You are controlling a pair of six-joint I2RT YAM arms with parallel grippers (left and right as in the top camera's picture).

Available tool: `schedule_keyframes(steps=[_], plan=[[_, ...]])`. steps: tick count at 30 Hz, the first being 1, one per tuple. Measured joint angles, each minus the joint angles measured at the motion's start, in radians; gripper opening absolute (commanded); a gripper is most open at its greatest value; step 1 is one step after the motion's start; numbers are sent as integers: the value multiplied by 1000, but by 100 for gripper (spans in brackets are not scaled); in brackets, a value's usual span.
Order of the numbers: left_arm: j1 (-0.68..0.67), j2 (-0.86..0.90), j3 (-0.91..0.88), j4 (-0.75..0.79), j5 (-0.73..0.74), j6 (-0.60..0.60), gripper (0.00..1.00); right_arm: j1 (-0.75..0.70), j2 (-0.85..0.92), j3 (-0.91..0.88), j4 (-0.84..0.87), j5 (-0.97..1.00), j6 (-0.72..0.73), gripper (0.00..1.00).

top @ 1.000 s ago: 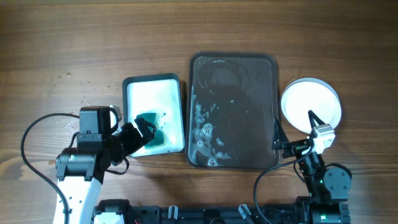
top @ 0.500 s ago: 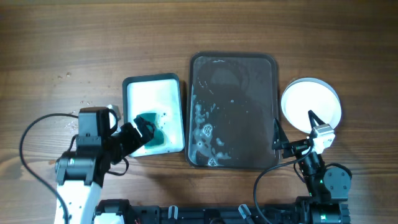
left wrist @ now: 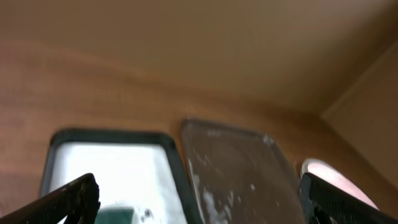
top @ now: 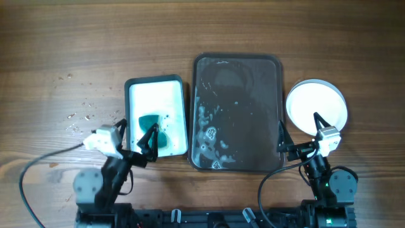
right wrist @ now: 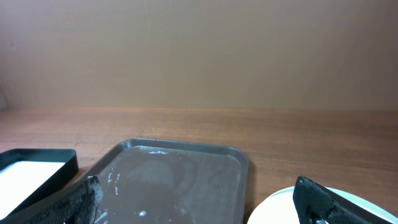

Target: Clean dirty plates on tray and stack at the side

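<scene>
The dark brown tray (top: 237,63) lies in the middle of the table, wet with white suds and with no plate on it. It also shows in the left wrist view (left wrist: 249,162) and the right wrist view (right wrist: 180,171). Plain white plates (top: 316,104) rest on the wood tabletop right of the tray; from above they look like one disc, so I cannot tell how many there are. My left gripper (top: 136,134) is open and empty over the basin's near end. My right gripper (top: 299,130) is open and empty, spanning the tray's right rim and the plates (right wrist: 280,208).
A dark-rimmed white basin (top: 155,85) stands left of the tray with a green sponge (top: 152,123) lying in greenish water at its near end. Small drops of water are scattered on the wood tabletop at the left.
My left arm has risen higher over the sponge, which stays in the basin. Its gripper now hangs open. The right arm has not moved.
</scene>
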State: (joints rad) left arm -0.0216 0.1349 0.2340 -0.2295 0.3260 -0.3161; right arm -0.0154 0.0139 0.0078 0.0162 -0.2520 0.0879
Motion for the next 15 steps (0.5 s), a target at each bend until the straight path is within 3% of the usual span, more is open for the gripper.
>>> schedule_keyframes(steps=[6, 15], plan=[[2, -122, -164, 180, 1, 6, 100, 0, 0, 0, 0, 0, 0, 100], [2, -121, -222, 181, -3, 6, 100, 0, 0, 0, 0, 0, 0, 100]])
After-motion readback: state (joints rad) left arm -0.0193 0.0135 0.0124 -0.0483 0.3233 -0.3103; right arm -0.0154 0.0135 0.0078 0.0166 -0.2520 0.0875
